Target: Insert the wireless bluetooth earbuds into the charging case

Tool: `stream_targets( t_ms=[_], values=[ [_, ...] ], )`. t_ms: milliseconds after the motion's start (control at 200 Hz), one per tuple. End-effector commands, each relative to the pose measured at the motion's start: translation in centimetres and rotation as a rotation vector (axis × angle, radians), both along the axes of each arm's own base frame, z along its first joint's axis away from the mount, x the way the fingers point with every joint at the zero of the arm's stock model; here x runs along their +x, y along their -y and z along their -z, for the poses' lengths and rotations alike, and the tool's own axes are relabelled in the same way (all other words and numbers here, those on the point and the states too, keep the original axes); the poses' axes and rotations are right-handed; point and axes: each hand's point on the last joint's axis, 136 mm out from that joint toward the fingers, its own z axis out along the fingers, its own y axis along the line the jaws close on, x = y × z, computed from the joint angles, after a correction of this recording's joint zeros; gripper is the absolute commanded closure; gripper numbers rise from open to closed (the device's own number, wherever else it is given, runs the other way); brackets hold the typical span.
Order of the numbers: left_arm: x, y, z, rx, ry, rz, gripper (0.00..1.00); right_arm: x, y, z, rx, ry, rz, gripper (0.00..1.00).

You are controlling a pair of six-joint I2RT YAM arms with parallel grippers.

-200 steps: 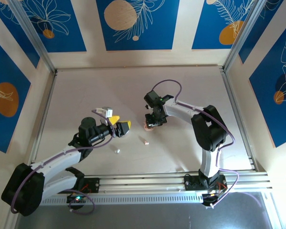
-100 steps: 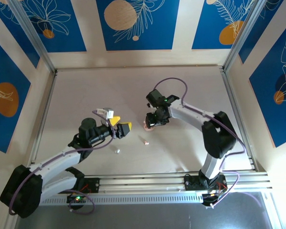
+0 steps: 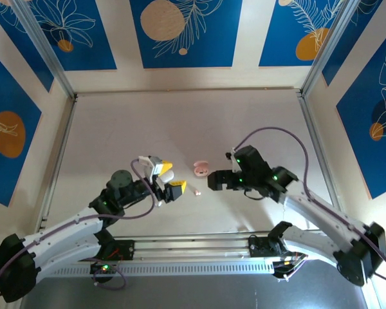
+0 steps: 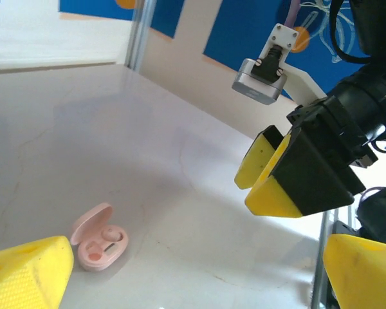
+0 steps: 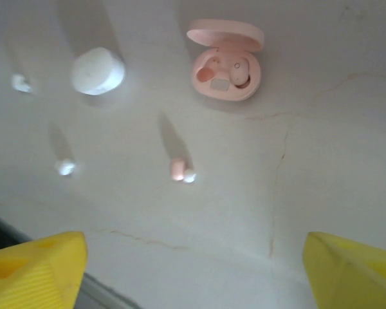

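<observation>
pink case (image 5: 226, 64) lies open (bud (image 5: 178, 169) loose nearby)

Pale table (image 5: 321, 129) with thin cracks, carrying two small cases and three loose buds.

A pink charging case (image 5: 225, 61) lies on the table with its lid open, and a pink earbud sits in one of its sockets. A closed white case (image 5: 98, 71) lies near it, apart from it. A pink earbud (image 5: 178, 170) lies alone on the bare surface between the two cases and the near edge. A white earbud (image 5: 65, 167) and a second white earbud (image 5: 20, 82) lie further to the side, well apart from each other.
</observation>
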Motion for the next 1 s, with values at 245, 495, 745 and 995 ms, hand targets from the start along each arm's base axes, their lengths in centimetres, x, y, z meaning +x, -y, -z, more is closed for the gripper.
stream_targets(
  t_ms=[245, 495, 745, 995],
  values=[
    [-1.7, 4.6, 1.7, 0.185, 0.118, 0.09, 0.0, -3.1, 3.2, 0.9, 0.126, 0.053, 0.084, 0.01],
    [-1.2, 5.1, 2.8, 0.201, 0.088, 0.075, 0.0, -2.7, 3.3, 0.9, 0.13, 0.035, 0.1, 0.01],
    [-0.7, 5.2, 3.2, 0.192, 0.053, 0.053, 0.0, -1.9, 2.8, 1.2, 0.116, 0.018, 0.1, 0.01],
    [1.1, 4.2, 3.5, 0.104, -0.059, 0.021, 0.0, -0.9, 2.1, 1.8, 0.091, -0.009, 0.093, 0.01]
  ],
)
